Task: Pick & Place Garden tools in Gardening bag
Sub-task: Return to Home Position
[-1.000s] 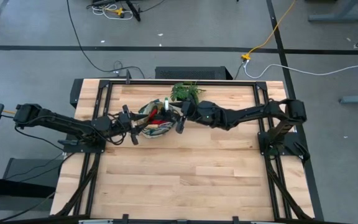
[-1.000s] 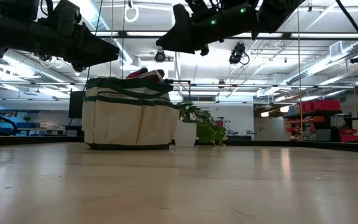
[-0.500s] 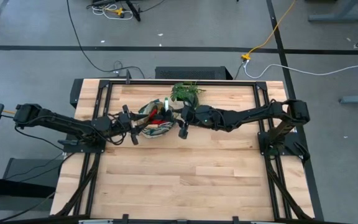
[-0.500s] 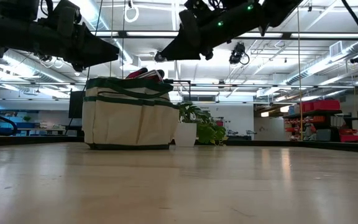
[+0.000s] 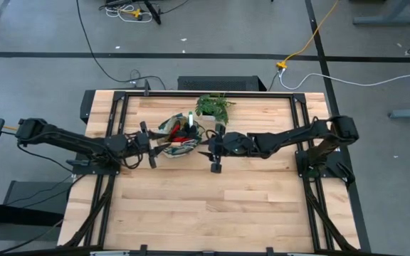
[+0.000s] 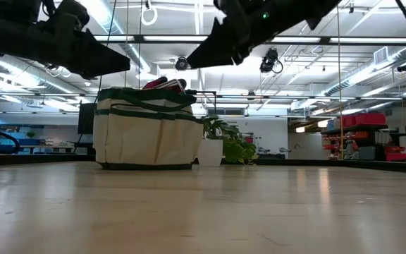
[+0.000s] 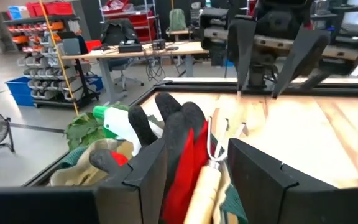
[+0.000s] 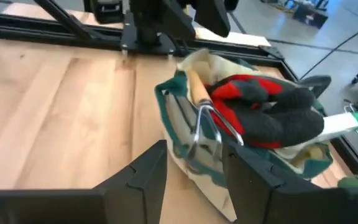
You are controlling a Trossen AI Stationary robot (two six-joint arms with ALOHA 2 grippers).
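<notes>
Since a second ago the right gripper (image 5: 208,151) has moved lower beside the gardening bag (image 5: 169,130) and toward the tabletop's (image 5: 212,206) near edge, its fingers spread with nothing between them. The bag sits near the far edge, left of middle. It holds the red-and-black gloves (image 8: 260,112), the hand rake (image 8: 202,118) with its wooden handle half buried, and the spray bottle (image 8: 347,122), which is mostly cut off. The left gripper (image 5: 152,148) hovers at the bag's left side, fingers also spread. Just behind, the potted plant (image 5: 213,105) is partly hidden in the low view.
</notes>
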